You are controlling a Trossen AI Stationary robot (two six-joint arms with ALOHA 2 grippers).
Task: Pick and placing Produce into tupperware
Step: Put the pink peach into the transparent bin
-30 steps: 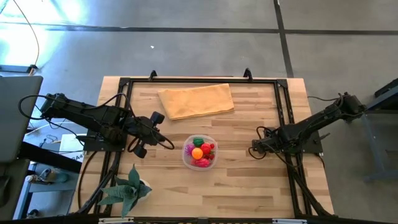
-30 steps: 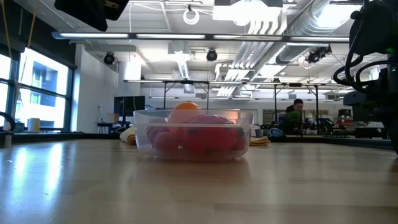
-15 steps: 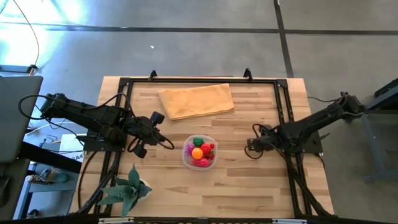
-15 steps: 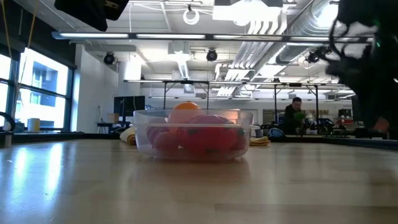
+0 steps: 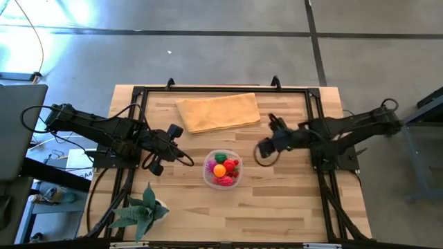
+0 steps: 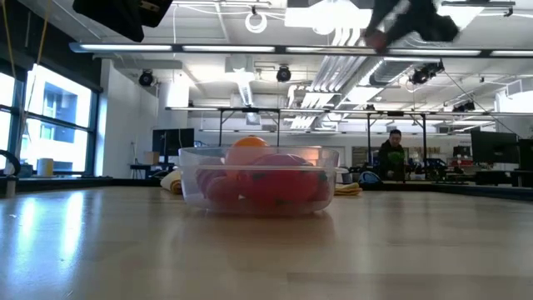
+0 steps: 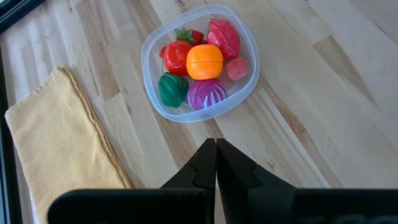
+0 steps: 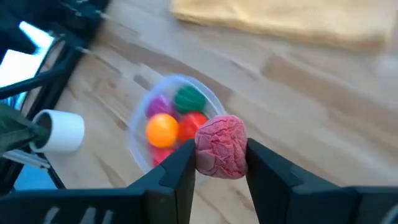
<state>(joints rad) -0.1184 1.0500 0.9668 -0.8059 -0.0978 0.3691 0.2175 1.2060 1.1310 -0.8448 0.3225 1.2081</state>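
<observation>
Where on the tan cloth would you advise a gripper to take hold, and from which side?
Grip the tan cloth at its corner nearest the tupperware, coming from above: it lies flat and folded, so probably only an edge or corner gives the fingers something to pinch.

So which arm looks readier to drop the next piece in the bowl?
The right. Its right gripper already holds a pink-red toy piece near the tupperware, while the left gripper waits shut and empty.

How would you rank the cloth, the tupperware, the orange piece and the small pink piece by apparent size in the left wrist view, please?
1. Cloth, partly cut off by the picture edge.
2. Tupperware.
3. Orange piece.
4. Small pink piece.
All lie on the table at a similar range, so the order looks reliable.
</observation>
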